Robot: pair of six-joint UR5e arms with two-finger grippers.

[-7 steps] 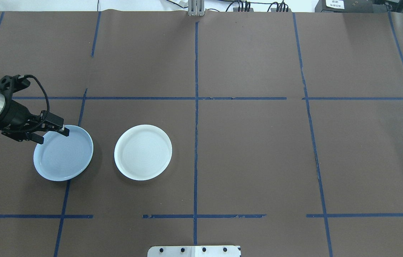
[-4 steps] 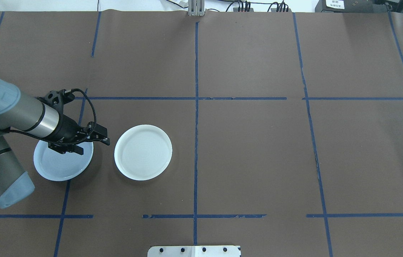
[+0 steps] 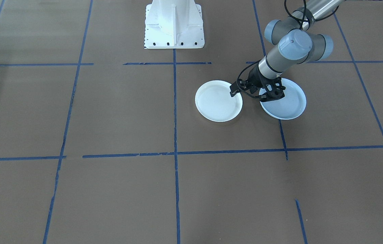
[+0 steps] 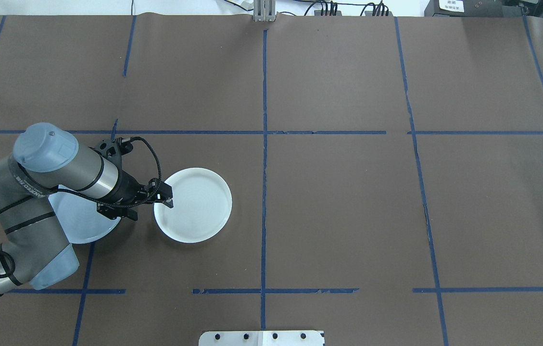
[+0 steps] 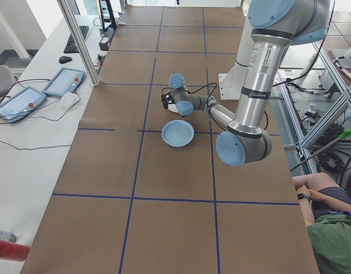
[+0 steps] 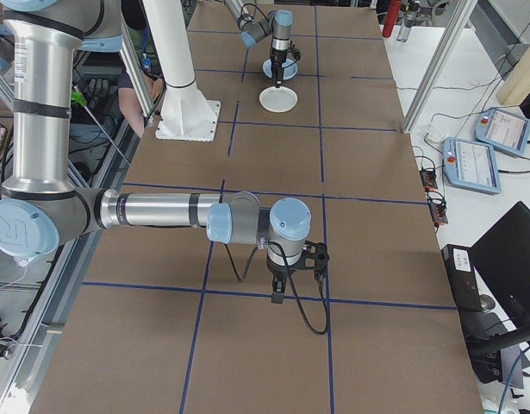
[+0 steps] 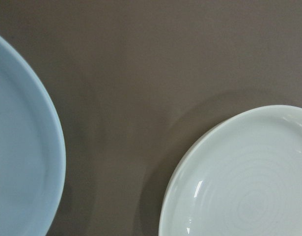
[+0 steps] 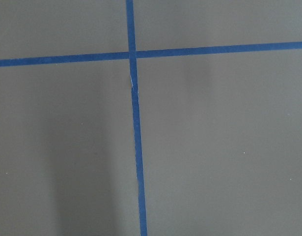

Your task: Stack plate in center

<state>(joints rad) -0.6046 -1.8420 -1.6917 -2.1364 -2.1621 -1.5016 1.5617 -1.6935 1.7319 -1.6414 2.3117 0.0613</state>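
Two plates [image 4: 193,205] [image 4: 79,221] side by side

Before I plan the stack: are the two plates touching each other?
Apart. The left wrist view shows bare brown table between the pale blue plate and the white ringed plate.

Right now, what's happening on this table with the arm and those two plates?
The left gripper, empty with jaws apart, hovers at the near edge of the white ringed plate. The pale blue plate lies flat beside it, apart. The right gripper hangs idle over bare table; nothing is stacked yet.
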